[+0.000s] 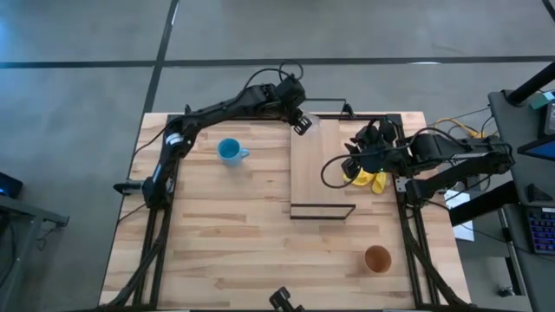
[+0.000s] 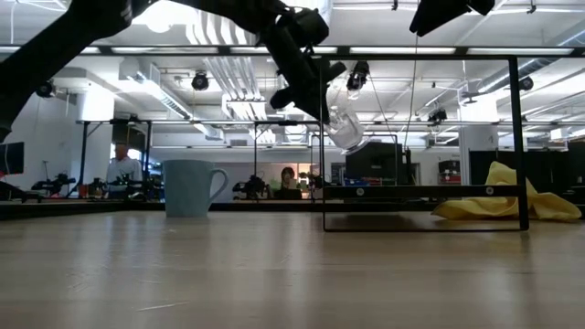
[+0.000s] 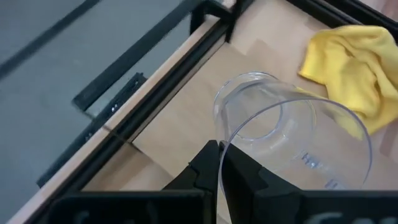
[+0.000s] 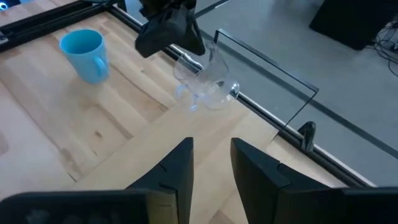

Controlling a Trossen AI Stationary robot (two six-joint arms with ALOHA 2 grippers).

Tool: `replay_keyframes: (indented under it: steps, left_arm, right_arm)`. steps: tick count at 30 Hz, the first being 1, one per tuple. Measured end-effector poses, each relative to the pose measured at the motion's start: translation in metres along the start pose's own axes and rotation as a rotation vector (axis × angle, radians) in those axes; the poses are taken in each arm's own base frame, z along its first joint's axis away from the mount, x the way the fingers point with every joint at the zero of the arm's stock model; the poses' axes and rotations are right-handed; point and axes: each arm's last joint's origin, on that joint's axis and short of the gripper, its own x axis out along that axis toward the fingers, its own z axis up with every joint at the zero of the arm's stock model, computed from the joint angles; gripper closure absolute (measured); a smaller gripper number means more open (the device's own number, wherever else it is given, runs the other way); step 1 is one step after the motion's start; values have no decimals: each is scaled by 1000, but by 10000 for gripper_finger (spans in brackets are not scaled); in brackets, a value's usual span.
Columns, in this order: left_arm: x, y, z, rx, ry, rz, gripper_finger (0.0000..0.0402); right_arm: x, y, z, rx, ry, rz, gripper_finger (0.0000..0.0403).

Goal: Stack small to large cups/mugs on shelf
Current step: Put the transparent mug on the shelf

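Observation:
My left gripper (image 1: 301, 122) is at the shelf's far end, shut on the tiny clear glass cup (image 2: 345, 124), which hangs tilted in the air above the light-wood shelf board (image 1: 317, 169). The light-blue mug (image 1: 230, 152) stands upright on the table, left of the shelf. On its base near the table's near right corner stands the brown-orange cup (image 1: 377, 258). My right gripper (image 4: 211, 167) is open and hovers by the shelf's right edge (image 1: 349, 163), facing the glass cup (image 4: 205, 84) and touching nothing. My left gripper holds the glass cup by its wall at the mouth rim (image 3: 225, 144). One finger (image 3: 205, 167) is outside and the other inside, seen through the glass. The cup is lifted clear of the shelf and tilted, its base (image 3: 249, 93) pointing away from the fingers.
A crumpled yellow cloth (image 1: 368, 179) lies on the table just right of the shelf, under my right arm. The shelf's thin black wire frame (image 2: 416, 191) runs around the board and rises at its ends. Bare tabletop (image 1: 234, 243) spreads across the near left.

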Motion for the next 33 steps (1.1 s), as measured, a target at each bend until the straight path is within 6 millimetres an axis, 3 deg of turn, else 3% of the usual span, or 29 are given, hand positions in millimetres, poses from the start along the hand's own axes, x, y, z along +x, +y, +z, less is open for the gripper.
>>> replay_keyframes:
  steps: [20, 25, 33]
  left_arm:
    - [25, 2, -19, -149, 91, 14, 401]
    - [28, 2, -22, -250, 105, 9, 401]
    - [28, -1, -19, -368, 106, -89, 401]
  right_arm:
    - [7, 3, -6, 51, 11, -27, 303]
    - [31, 16, -24, -22, 8, -81, 303]
    - [86, 37, -60, -117, -125, -161, 303]
